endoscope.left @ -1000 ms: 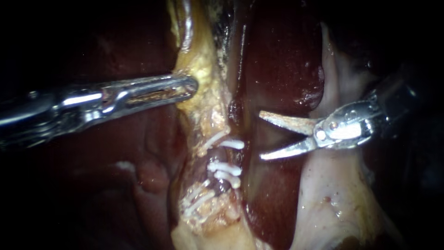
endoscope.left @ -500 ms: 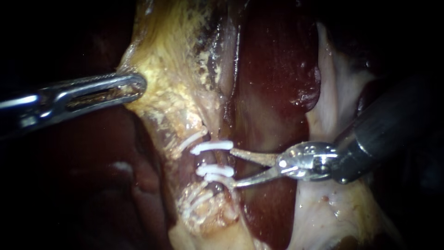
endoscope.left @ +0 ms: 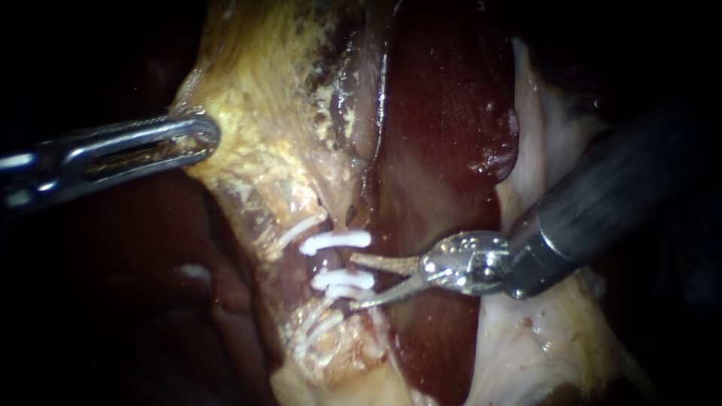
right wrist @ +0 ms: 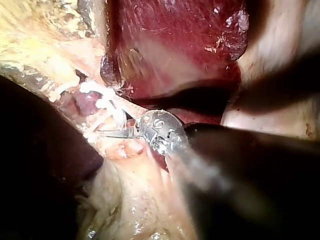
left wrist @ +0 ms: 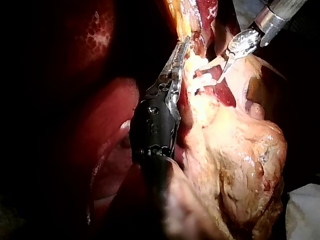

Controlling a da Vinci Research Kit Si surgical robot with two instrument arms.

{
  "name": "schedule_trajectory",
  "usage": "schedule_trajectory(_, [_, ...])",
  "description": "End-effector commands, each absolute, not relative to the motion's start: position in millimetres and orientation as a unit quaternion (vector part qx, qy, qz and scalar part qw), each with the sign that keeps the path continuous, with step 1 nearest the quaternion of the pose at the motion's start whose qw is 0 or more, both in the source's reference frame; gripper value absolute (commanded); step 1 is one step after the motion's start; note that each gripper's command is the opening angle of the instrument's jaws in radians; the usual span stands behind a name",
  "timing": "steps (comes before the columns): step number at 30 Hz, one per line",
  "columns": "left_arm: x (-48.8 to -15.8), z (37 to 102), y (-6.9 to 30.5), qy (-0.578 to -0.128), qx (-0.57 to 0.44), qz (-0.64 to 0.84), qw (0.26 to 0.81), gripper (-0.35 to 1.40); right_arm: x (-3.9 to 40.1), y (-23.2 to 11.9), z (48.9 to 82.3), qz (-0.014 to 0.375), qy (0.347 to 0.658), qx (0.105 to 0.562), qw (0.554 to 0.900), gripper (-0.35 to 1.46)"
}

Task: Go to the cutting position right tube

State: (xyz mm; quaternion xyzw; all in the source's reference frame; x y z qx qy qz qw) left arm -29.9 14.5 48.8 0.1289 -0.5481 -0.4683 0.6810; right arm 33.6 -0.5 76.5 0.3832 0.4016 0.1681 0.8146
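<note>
Jaws of right instrument (endoscope.left: 355,282) stand slightly open at clips (endoscope.left: 336,241); left instrument (endoscope.left: 201,140) grips edge of yellow tissue (endoscope.left: 259,131).

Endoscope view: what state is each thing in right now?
Left instrument, jaws shut on yellow tissue.
Right instrument, jaws open, tips at the clips.
Clips, closed across the tube.
Tube, clipped, not yet cut.

Legible txt: letters, incl. an "S", on right instrument's metal wrist.
</note>
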Motion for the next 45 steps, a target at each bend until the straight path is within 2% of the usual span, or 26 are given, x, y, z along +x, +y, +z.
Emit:
schedule_trajectory(1, [-29.8, 48.8, 14.5, -0.548, 0.129, -0.468, 0.681, -0.35, 33.5, -0.4, 76.7, 0.169, 0.401, 0.381, 0.816, 1.34])
schedule_trajectory(8, [-29.9, 48.4, 14.3, -0.548, 0.126, -0.467, 0.682, -0.35, 33.6, 0.3, 77.6, 0.172, 0.401, 0.378, 0.817, 1.32])
schedule_trajectory(17, [-29.9, 48.4, 14.3, -0.548, 0.126, -0.467, 0.682, -0.35, 36.4, 1.1, 78.7, 0.177, 0.409, 0.379, 0.811, 1.3])
schedule_trajectory(31, [-30.1, 48.6, 14.3, -0.548, 0.126, -0.467, 0.682, -0.35, 38.4, -0.2, 78.8, 0.141, 0.428, 0.41, 0.793, 1.27])
schedule_trajectory(45, [-30.1, 48.9, 14.3, -0.548, 0.125, -0.467, 0.682, -0.35, 39.6, -0.3, 78.7, 0.134, 0.442, 0.409, 0.787, 1.27])
